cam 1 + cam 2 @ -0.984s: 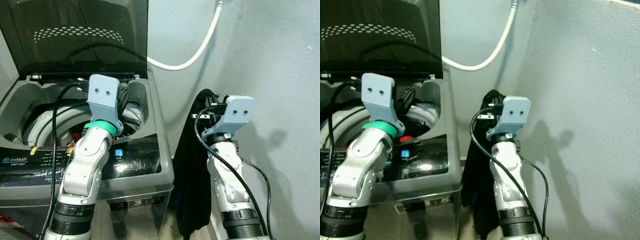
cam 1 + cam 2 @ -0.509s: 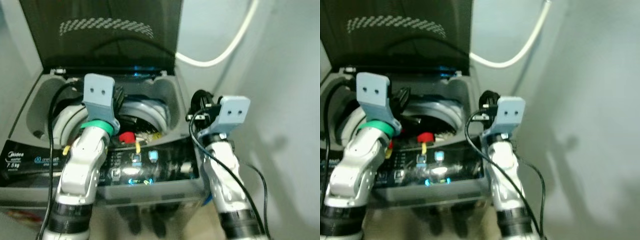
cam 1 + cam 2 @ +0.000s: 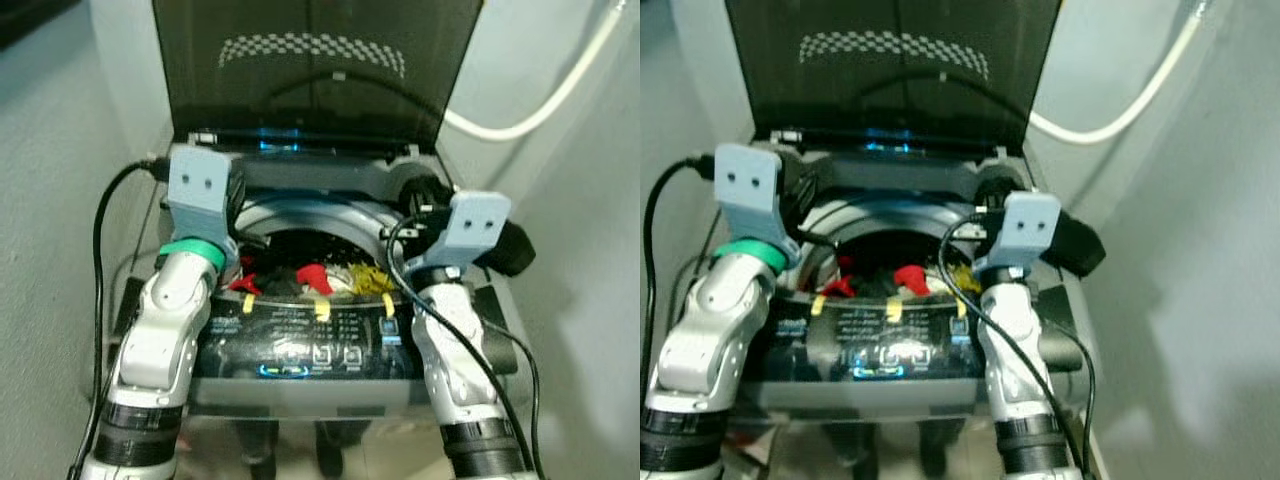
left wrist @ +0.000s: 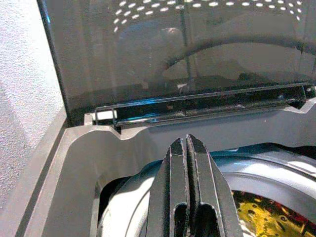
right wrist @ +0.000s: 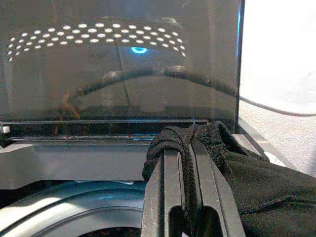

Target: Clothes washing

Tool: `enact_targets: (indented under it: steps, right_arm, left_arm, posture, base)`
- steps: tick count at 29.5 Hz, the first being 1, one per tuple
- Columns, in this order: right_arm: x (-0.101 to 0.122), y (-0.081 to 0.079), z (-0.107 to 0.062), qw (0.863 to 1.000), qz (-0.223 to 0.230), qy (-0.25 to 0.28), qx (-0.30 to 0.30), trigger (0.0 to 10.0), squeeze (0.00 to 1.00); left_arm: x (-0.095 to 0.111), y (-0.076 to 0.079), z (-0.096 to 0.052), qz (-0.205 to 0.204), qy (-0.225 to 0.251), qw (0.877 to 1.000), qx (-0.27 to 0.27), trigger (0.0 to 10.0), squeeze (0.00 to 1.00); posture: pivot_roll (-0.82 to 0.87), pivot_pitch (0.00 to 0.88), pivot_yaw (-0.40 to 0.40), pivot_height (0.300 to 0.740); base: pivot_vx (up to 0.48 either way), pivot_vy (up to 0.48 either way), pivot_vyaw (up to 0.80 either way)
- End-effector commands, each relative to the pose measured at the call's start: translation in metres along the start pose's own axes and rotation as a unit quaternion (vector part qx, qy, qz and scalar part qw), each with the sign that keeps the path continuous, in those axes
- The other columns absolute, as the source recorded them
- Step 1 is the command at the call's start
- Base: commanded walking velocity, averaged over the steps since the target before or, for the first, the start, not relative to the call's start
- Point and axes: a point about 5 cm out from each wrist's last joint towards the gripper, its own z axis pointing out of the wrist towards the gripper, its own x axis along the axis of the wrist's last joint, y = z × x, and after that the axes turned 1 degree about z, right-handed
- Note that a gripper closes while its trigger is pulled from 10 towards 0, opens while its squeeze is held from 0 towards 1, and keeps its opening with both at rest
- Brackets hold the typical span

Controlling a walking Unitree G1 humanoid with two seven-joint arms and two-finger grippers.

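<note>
The top-loading washing machine stands in front of me with its dark lid raised. Red and yellow clothes lie in the drum. My right gripper is shut on a black garment, held over the machine's right rear corner, where the cloth bunches on the rim. My left gripper is shut with nothing in it, above the left rear of the drum opening.
A white hose curves down the wall behind the machine on the right. Grey walls close in on both sides. The lit control panel runs along the machine's front edge.
The camera has swung to face the machine squarely. The black garment, which hung beside the machine a second ago, is now up over its right rear rim with my right gripper.
</note>
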Motion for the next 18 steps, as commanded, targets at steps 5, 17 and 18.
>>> enact_targets:
  steps: [5,17,18]
  right_arm:
    - [0.003,-0.001,0.001,1.0,-0.012,0.01,0.012,10.0,0.0]
    - [0.075,-0.016,0.016,0.95,0.114,0.076,0.281,10.0,0.0]
    - [0.08,-0.018,0.013,0.938,0.125,0.078,0.314,10.0,0.0]
  left_arm:
    - [-0.003,0.007,0.001,0.0,-0.005,1.0,-0.018,10.0,0.0]
    - [0.107,0.01,0.034,0.089,0.225,0.956,-0.165,10.0,0.0]
    - [0.116,0.011,0.037,0.097,0.241,0.95,-0.175,10.0,0.0]
  posture:
    - [0.15,0.0,0.012,0.74]
    - [0.15,0.0,0.009,0.74]
    - [0.15,0.0,0.009,0.74]
  base:
    - [0.0,0.0,0.0]
    - [0.0,0.0,0.0]
    - [0.0,0.0,0.0]
